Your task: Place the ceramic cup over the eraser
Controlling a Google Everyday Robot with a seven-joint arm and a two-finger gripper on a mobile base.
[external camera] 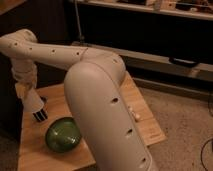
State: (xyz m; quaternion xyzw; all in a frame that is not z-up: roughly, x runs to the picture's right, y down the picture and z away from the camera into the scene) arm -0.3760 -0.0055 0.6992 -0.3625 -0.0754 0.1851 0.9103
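Your arm [102,112] fills the middle of the view. Its thick white link, dotted with small dark holes, rises from the near edge, bends at the elbow and reaches away to the left. From there the wrist turns down toward the worktop [31,150], a pale wooden slab standing on speckled floor [185,115].

Your hand [40,116] hangs at the left of the worktop, pointing down and a little toward you, above the dark, striped eraser. You cannot tell from here how far it is spread, but the white cup shows in its grip.

The bowl [64,135] is the dark green, glossy, rounded thing lying on the worktop near its front left part. It sits just right of and nearer than the hand, close beside it, with a thin strip of wood showing between the two. Its right side meets the edge of the big arm link in the view, so you cannot see whether it is whole there.

On the right of the arm, a small pale lump [134,114] lies on the wood, well apart from the bowl.

Behind the worktop runs a dark shelf unit with a pale rail [150,56].
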